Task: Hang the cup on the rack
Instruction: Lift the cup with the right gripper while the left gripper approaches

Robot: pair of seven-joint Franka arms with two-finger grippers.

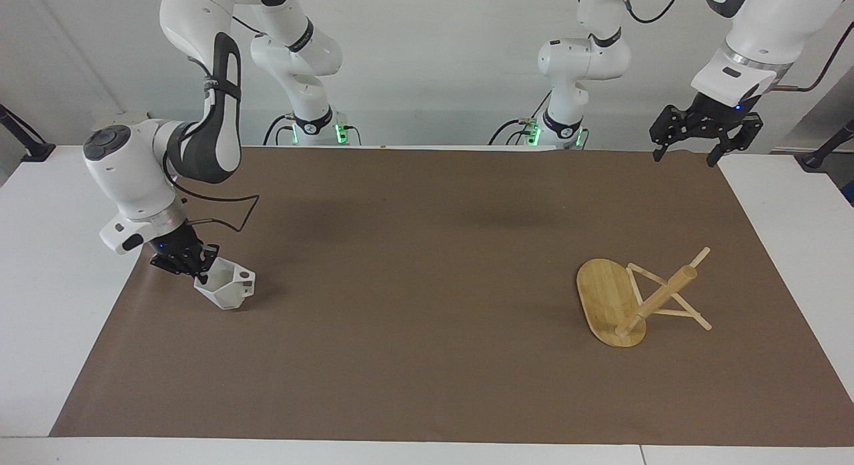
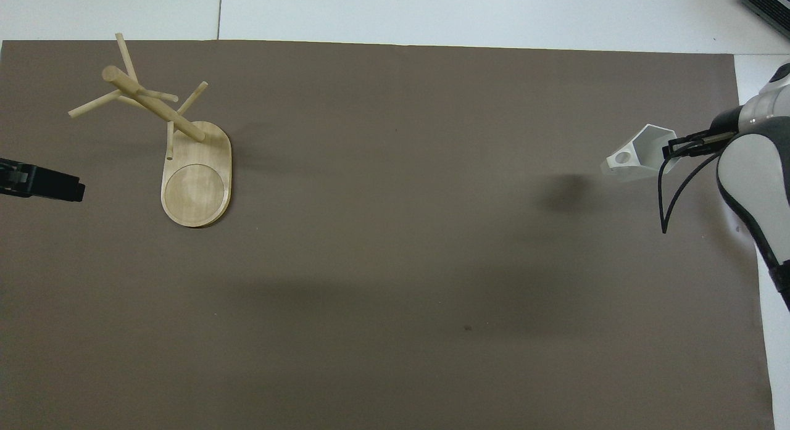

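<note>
A brown mat (image 1: pixel 427 285) covers the white table (image 1: pixel 47 285); right end effector (image 1: pixel 198 273) grips the cup (image 1: pixel 227 288), lifted; rack (image 1: pixel 634 298) at three o'clock; left end effector (image 1: pixel 687 151) open, waiting

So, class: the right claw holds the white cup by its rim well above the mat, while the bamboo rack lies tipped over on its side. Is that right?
Not quite. The facing view shows the rack standing upright on its oval base, not tipped over. The rest holds: the right claw grips the cup by its rim, well above the mat.
</note>
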